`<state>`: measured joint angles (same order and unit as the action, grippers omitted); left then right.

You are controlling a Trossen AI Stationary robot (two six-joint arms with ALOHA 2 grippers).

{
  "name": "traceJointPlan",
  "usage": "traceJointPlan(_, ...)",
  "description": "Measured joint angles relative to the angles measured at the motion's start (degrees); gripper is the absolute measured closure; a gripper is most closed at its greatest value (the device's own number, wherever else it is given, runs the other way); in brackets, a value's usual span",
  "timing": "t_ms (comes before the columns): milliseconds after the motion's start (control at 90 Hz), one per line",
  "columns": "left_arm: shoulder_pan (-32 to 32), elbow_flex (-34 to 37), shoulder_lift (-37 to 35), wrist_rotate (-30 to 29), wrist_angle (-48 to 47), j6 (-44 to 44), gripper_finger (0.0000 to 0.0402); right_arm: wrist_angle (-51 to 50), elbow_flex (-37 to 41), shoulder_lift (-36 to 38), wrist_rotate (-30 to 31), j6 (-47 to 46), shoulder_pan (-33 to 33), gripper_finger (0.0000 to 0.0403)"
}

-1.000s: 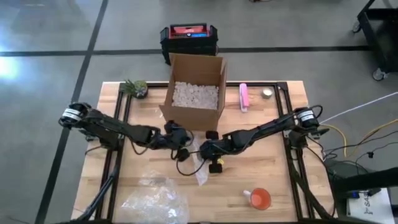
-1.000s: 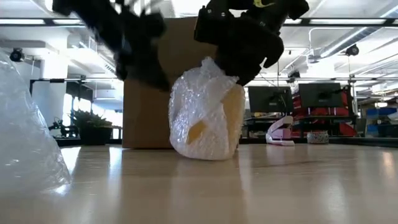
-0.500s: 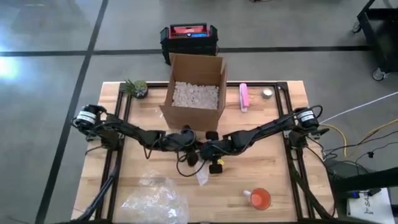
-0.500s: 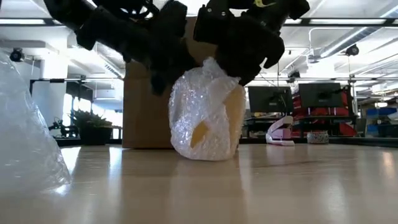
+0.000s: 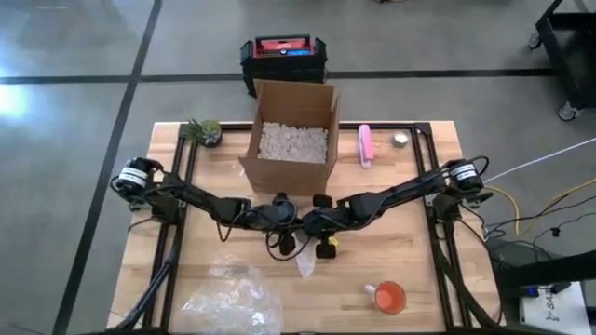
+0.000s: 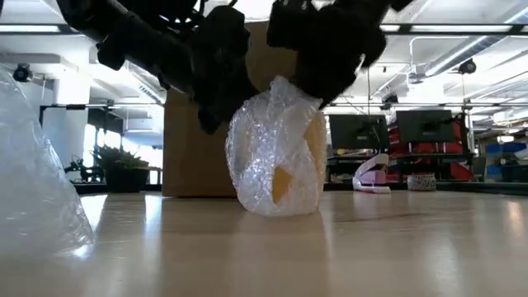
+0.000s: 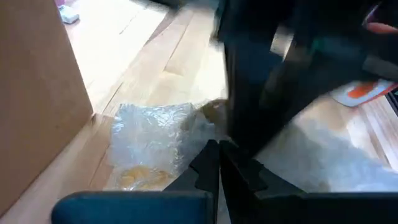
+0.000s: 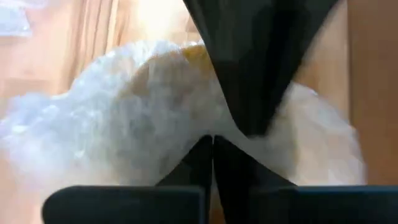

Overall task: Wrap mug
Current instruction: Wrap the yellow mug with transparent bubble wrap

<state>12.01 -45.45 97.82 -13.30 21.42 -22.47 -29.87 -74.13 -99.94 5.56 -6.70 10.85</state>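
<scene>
The mug shows as yellow patches (image 6: 285, 178) inside a bundle of clear bubble wrap (image 6: 276, 148) that stands upright on the table's middle, in front of the cardboard box. In the high view only a tail of the wrap (image 5: 303, 264) shows below the two grippers, which meet over the bundle. My right gripper (image 8: 212, 139) is shut on the wrap at the bundle's top. My left gripper (image 7: 218, 145) is shut, its tips at the bundle's upper left side in the low view. My left gripper has its shut fingertips (image 6: 216, 117) against the wrap's upper side, slanting down from the table's left; whether any wrap lies between the fingers cannot be told. My right gripper pinches the gathered wrap at the bundle's top (image 8: 205, 127) between its two fingers, slanting down from the table's right. The bundle stands on the table below it.
An open cardboard box (image 5: 291, 140) of white packing peanuts stands just behind the bundle. A loose heap of bubble wrap (image 5: 228, 298) lies at the near left, an orange object (image 5: 389, 296) at the near right. A small plant (image 5: 203, 130) and a pink object (image 5: 365, 144) flank the box.
My left gripper has moved toward the table's right, up to the wrapped mug's upper side. The bundle has shifted a little to the right in the low view and turned, its yellow patch now farther right. My right gripper stays on the wrap's top.
</scene>
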Motion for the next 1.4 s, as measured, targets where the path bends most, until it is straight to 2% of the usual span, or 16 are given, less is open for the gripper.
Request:
traceJointPlan(178,0.00,0.03,-0.09,0.08,-0.01,-0.04,0.0402,1.84,-1.37,1.09,0.45,0.18,-0.58,0.0401)
traceJointPlan(500,-0.03,0.29,-0.07,-0.87,-0.91,0.14,0.0401,3.70,-1.26,-6.39,1.49,-0.16,-1.30,0.0400)
traceJointPlan(1256,0.20,0.42,-4.99,-0.02,-3.37,0.46,0.0401,4.29,-0.95,-6.50,-0.71,-0.98,0.48,0.0401)
traceJointPlan(1400,0.16,-0.28,-6.01,-0.73,-6.18,1.51,0.0402,3.49,-0.84,-6.58,-1.66,-1.68,0.65,0.0401)
